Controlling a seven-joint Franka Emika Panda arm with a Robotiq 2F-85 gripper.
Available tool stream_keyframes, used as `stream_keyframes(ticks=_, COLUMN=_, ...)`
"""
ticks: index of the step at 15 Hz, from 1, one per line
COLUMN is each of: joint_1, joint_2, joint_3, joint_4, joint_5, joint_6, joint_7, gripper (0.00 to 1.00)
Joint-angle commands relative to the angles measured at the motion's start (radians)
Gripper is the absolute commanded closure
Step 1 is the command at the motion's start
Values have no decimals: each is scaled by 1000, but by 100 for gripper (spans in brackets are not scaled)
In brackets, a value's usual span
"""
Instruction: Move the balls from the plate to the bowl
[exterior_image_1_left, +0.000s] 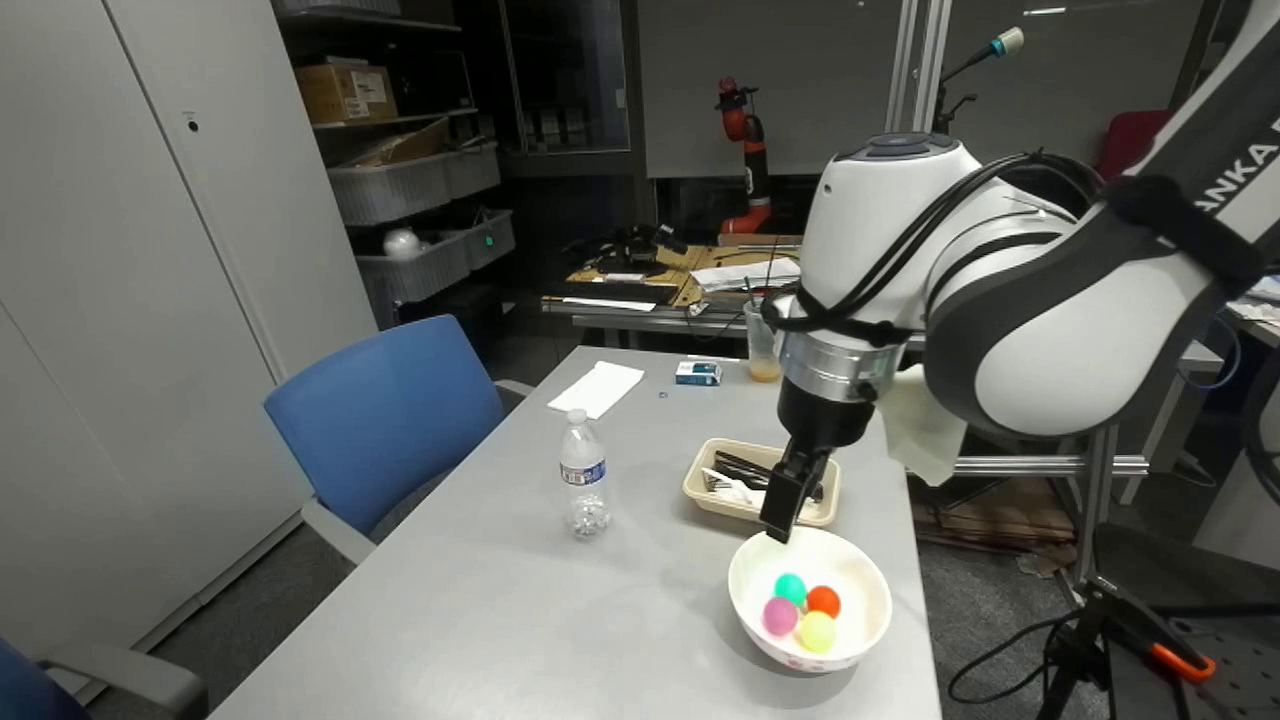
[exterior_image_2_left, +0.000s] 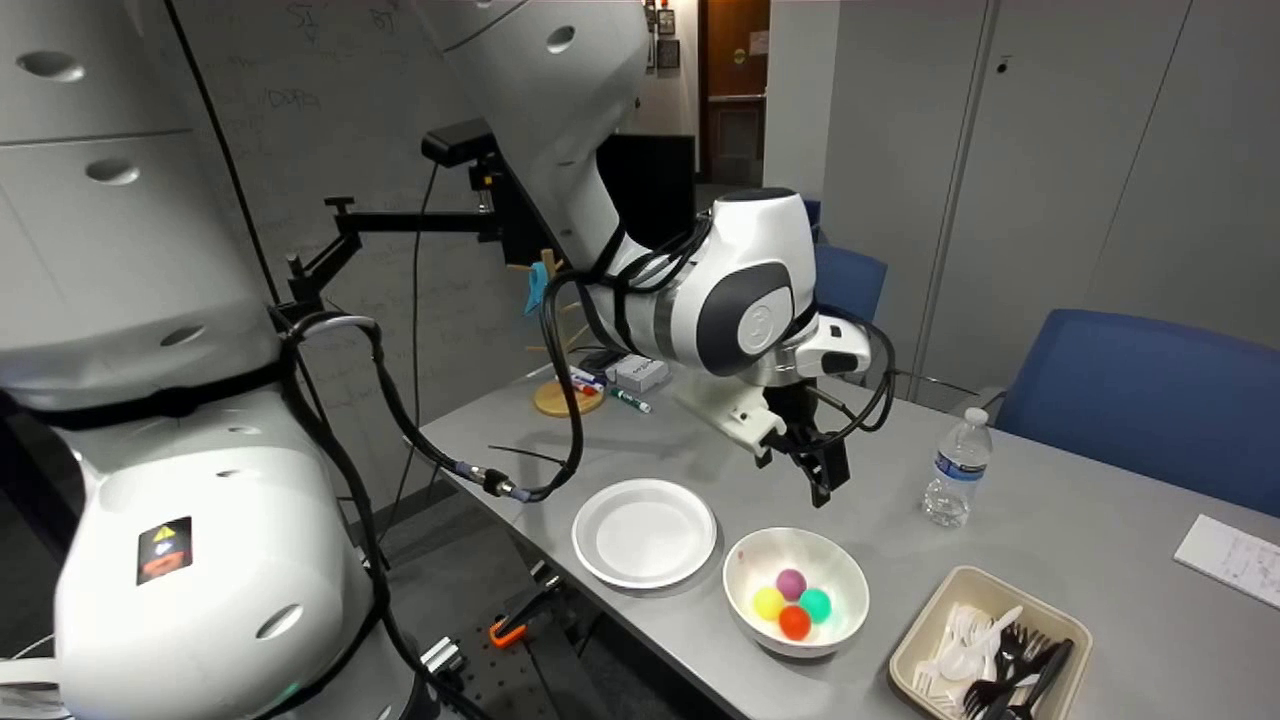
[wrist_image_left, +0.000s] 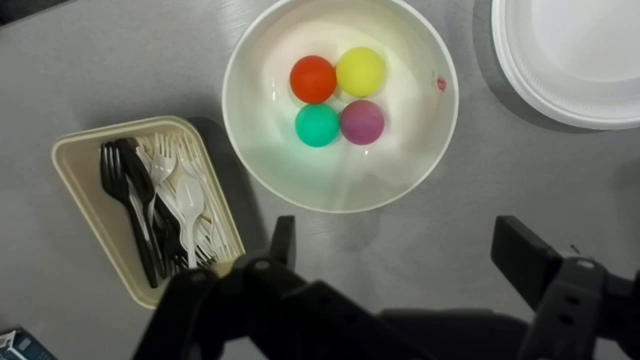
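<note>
Small round coloured balls (exterior_image_2_left: 791, 584): all four inside the round white bowl (wrist_image_left: 340, 186), gathered close together at its bottom; in the wrist view the orange-red ball (wrist_image_left: 313, 79) and yellow ball (wrist_image_left: 361, 72) sit above the green ball (wrist_image_left: 317, 125) and purple-pink ball (wrist_image_left: 362, 122).
Bowl: upright on the flat grey desk (exterior_image_1_left: 500, 640), between the round white plate (exterior_image_2_left: 644, 533) and the rectangular beige tray (wrist_image_left: 82, 162), apart from both.
Black two-fingered claw (wrist_image_left: 395, 227): on the white robot arm (exterior_image_1_left: 870, 220), raised above the desk near the bowl; fingers spread wide apart, holding nothing.
Plate: flat on the desk, its rim ridged; cut off by the edge of the wrist view.
Tray: holds a loose pile of black and white plastic cutlery (wrist_image_left: 190, 197).
Clear plastic bottle (exterior_image_2_left: 958, 475): upright on the desk, white-capped, a blue label around it.
Desk: toward its far end in an exterior view lie a white paper sheet (exterior_image_1_left: 597, 388) and a small blue-and-white box (exterior_image_1_left: 698, 373), with a clear cup (exterior_image_1_left: 762, 345) near the box.
</note>
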Motion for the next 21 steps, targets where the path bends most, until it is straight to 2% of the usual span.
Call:
stream_keyframes(ticks=1, joint_1=-6, joint_2=-59, joint_3=6, joint_4=-36, joint_5=-55, joint_6=-12, joint_7=44, gripper=0)
stream_keyframes(ticks=21, joint_1=-13, joint_2=-38, joint_3=15, joint_4=-25, joint_5=-26, joint_6=-2, joint_7=30, gripper=0)
